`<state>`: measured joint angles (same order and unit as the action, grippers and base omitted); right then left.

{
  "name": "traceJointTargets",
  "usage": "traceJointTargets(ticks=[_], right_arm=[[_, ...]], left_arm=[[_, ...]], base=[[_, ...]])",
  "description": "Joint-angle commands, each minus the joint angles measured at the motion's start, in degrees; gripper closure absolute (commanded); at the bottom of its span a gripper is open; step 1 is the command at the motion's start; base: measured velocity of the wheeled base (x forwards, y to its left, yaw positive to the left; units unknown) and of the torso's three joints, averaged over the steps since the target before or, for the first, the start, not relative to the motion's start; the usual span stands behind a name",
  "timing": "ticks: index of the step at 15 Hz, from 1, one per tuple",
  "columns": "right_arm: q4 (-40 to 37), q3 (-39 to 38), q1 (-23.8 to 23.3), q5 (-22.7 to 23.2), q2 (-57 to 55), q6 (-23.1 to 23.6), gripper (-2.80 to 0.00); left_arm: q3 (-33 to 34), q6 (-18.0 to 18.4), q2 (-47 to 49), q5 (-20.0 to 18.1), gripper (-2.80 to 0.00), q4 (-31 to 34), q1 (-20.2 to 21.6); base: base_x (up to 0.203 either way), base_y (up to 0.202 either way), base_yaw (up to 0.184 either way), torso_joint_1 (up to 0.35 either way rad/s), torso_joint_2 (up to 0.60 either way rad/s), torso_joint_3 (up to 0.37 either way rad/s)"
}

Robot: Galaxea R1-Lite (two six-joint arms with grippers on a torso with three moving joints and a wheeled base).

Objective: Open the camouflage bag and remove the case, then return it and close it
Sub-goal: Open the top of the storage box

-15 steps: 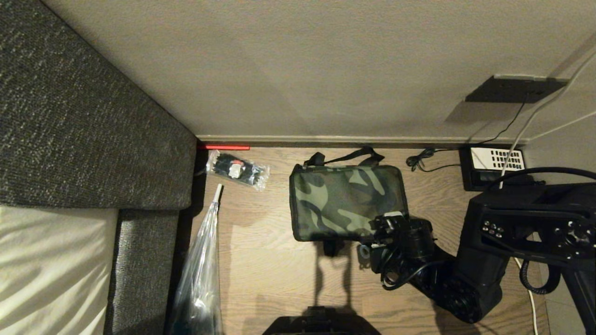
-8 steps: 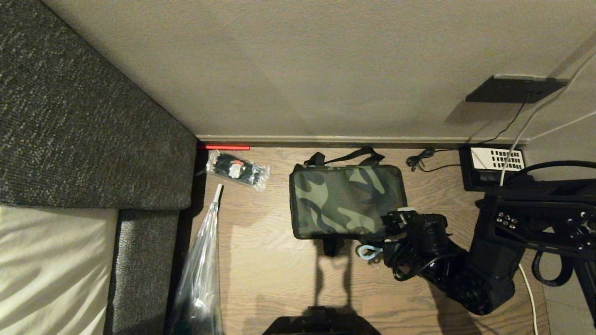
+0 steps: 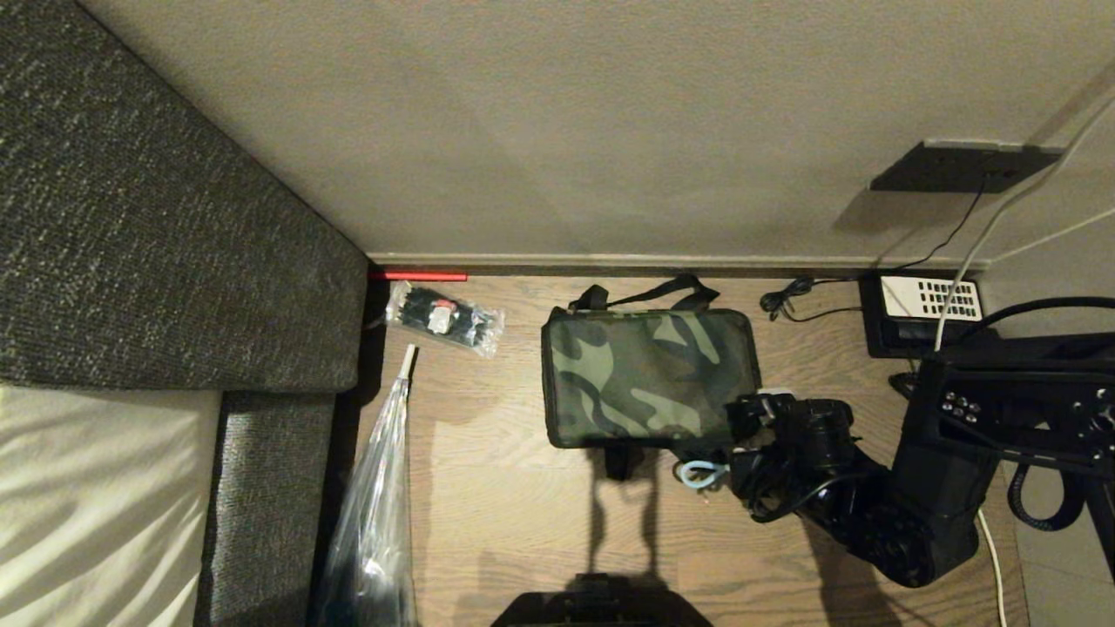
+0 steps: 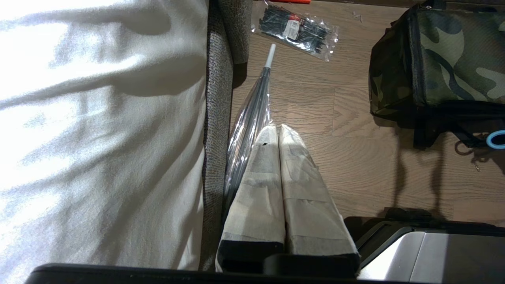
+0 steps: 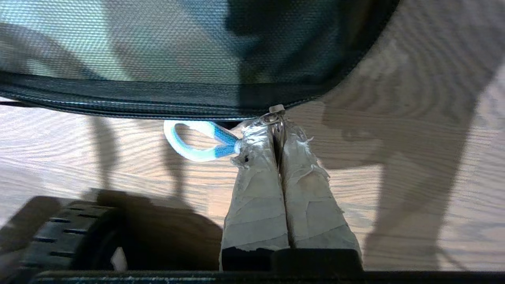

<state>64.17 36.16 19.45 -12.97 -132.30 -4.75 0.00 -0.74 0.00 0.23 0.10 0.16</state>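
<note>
The camouflage bag lies flat on the wood-grain floor at the centre of the head view, its long axis running from nine to three o'clock, black straps at twelve o'clock toward the wall, lid shut but partly unzipped. At its four o'clock corner the right gripper, paper-taped fingers pressed together, pinches the metal zipper pull, with a pale blue loop hanging beside it. At ten o'clock lies a clear crinkled packet of black ties; at eight a clear plastic-wrapped umbrella beside the coarse grey sofa. At two o'clock sits a black phone with white keypad. The left gripper hangs closed, holding nothing, above the umbrella.
</note>
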Motion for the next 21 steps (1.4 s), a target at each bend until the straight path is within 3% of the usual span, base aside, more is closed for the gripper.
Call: traceJointTargets(ticks=[1, 9, 21], right_arm=[[-0.1, -0.1, -0.4, 0.0, 0.9, 0.9, 0.0], [-6.2, -1.2, -2.5, 1.5, 4.7, 4.0, 0.0], [-5.9, 0.4, -4.5, 3.4, 2.7, 6.5, 0.0]], left_arm=[[0.0, 0.0, 0.1, 0.0, 0.0, 0.0, 0.0], [0.1, 0.0, 0.1, 0.0, 0.0, 0.0, 0.0], [0.1, 0.0, 0.1, 0.0, 0.0, 0.0, 0.0]], base=[[0.0, 0.0, 0.0, 0.0, 0.0, 0.0], [0.0, 0.0, 0.0, 0.0, 0.0, 0.0], [0.0, 0.0, 0.0, 0.0, 0.0, 0.0]])
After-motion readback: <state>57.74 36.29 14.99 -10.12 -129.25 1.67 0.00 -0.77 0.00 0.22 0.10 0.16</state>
